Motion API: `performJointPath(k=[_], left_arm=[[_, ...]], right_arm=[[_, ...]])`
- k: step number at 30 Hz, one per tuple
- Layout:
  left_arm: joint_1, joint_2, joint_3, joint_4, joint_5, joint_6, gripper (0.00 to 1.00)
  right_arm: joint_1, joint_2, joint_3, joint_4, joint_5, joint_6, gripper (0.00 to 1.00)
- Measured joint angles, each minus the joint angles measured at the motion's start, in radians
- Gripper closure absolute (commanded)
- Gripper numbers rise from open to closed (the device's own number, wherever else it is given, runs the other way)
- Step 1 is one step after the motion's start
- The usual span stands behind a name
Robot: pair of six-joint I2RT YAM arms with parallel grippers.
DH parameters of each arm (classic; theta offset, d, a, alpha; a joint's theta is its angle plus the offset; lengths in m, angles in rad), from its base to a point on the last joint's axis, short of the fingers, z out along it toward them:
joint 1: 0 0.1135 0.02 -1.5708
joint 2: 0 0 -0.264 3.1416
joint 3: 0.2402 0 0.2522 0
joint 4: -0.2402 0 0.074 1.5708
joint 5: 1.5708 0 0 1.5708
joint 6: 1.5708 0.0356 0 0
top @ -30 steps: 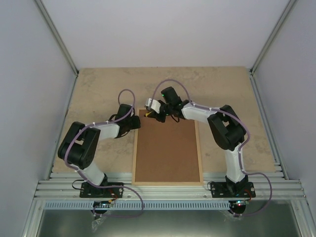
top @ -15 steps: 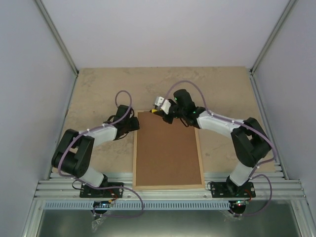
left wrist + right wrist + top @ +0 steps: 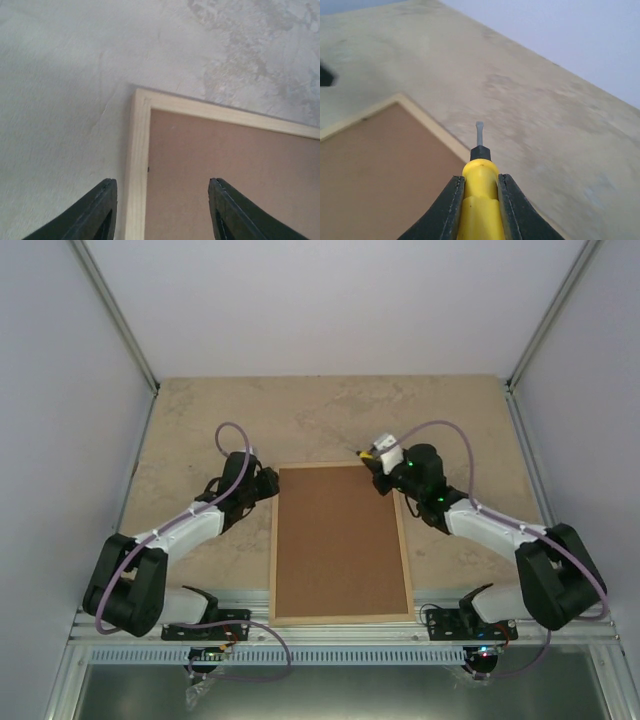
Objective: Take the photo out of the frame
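My left pincer [image 3: 161, 184], jaws apart, straddles the far-left corner of the frame [image 3: 137, 150], whose long side runs back toward me, while my right pincer [image 3: 479, 180] clamps a yellow screwdriver [image 3: 480, 195] near the far-right corner.

Lab enclosure: white panels [image 3: 330, 300], aluminium rails [image 3: 340, 625]

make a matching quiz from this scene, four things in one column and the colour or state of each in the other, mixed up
1. frame
2. backing board
3. left gripper
4. right gripper

a. shut on a yellow-handled screwdriver
b. open, at the frame's far left corner
c. brown, filling the frame
d. pale wood, lying flat

Pairs: 1-d, 2-c, 3-b, 4-a
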Motion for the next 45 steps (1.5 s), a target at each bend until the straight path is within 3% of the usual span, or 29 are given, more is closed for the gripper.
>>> performJointPath(k=[12,25,39,45], left_arm=[[0.0,-0.024,-0.069,0.001,0.0,-0.008,0.4],[0.0,-0.016,-0.137,0.019,0.063,-0.023,0.38],[-0.045,0.04,-0.143,0.026,0.083,-0.031,0.37],[-0.051,0.04,-0.143,0.013,0.071,-0.031,0.4]], right_arm=[[-0.369,-0.156,-0.292,0.207,0.124,0.37,0.97],[-0.639,0.076,-0.329,0.319,-0.016,0.647,0.93],[-0.675,0.144,-0.323,0.286,-0.055,0.777,0.53],[-0.675,0.111,-0.338,0.261,-0.051,0.783,0.46]])
